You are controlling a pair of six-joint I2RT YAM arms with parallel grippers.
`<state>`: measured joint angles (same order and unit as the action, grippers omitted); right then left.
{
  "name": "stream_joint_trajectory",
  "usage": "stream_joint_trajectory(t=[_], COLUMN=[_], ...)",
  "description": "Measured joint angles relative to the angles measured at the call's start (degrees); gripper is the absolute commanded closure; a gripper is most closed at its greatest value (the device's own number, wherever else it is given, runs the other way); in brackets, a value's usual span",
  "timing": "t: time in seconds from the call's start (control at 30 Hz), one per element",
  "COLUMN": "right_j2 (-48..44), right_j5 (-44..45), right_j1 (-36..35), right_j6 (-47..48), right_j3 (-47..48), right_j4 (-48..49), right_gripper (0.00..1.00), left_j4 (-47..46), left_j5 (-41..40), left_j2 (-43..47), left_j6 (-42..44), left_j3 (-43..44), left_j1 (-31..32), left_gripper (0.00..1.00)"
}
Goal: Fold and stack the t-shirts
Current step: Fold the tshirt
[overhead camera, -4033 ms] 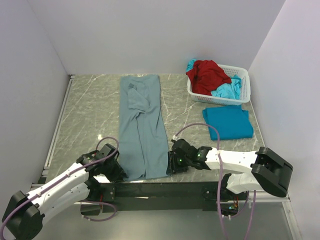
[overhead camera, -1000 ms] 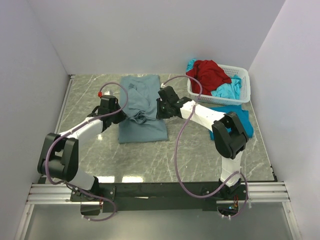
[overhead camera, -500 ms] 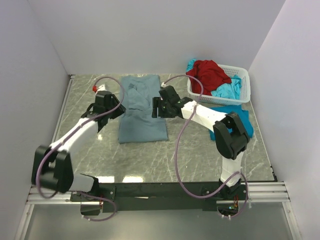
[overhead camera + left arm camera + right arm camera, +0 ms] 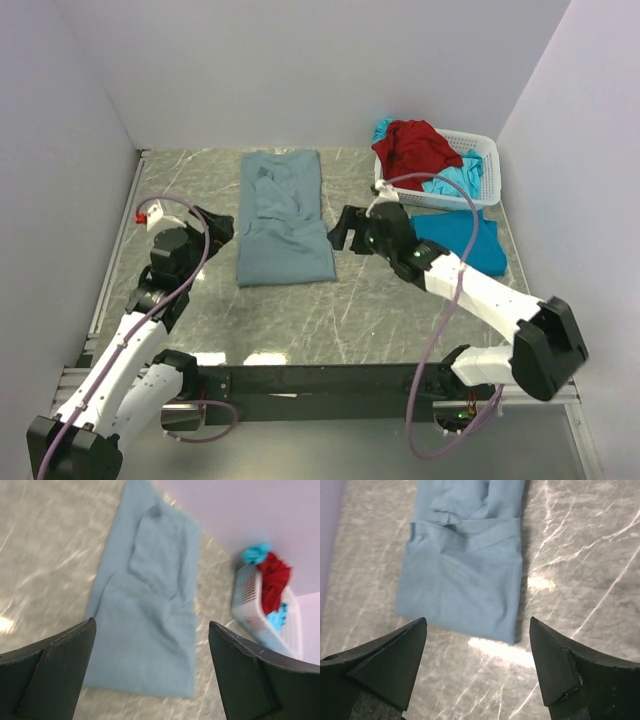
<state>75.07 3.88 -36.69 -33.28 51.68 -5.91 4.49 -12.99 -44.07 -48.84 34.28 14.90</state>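
The dusty grey-blue t-shirt (image 4: pixel 283 222) lies flat at the back middle of the table, its lower third folded up to about the middle. My left gripper (image 4: pixel 216 227) hovers open just left of it, and my right gripper (image 4: pixel 344 231) hovers open just right of it. Neither touches the cloth. In the left wrist view the shirt (image 4: pixel 145 615) shows between the spread fingers of the gripper (image 4: pixel 151 623). In the right wrist view the gripper (image 4: pixel 478 620) is above the shirt's (image 4: pixel 462 575) near folded edge. A folded turquoise t-shirt (image 4: pixel 468 243) lies to the right, partly behind my right arm.
A white lattice basket (image 4: pixel 484 158) stands at the back right, holding a red t-shirt (image 4: pixel 410 147) and turquoise cloth (image 4: pixel 456 182). It also shows in the left wrist view as the basket (image 4: pixel 252 625). White walls close in the table on the left, back and right.
Both grippers have opened, let go of the grey-blue shirt and risen clear of it. The shirt now lies with its lower third folded up.
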Motion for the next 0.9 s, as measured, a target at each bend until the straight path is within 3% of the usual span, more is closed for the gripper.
stream_joint_trajectory(t=[0.23, 0.43, 0.63, 0.9], right_j2=[-4.3, 1.8, 11.6, 15.3], right_j5=[-4.8, -10.2, -13.7, -14.4], right_j1=[0.0, 0.0, 0.0, 0.1], right_j6=[-2.1, -3.1, -3.6, -3.5], right_j3=[-9.9, -11.3, -9.1, -8.1], right_j4=[5.3, 8.7, 9.4, 8.6], right_gripper=[0.09, 0.1, 0.15, 0.27], left_j4=[5.2, 5.3, 2.0, -5.7], left_j5=[1.7, 3.7, 5.6, 7.8], left_j2=[4.0, 2.7, -6.4, -14.6], left_j6=[-5.4, -8.0, -7.8, -7.7], left_j3=[-10.8, -17.5, -17.6, -17.2], left_j1=[0.0, 0.0, 0.0, 0.0], left_gripper=[0.0, 0.0, 0.01, 0.19])
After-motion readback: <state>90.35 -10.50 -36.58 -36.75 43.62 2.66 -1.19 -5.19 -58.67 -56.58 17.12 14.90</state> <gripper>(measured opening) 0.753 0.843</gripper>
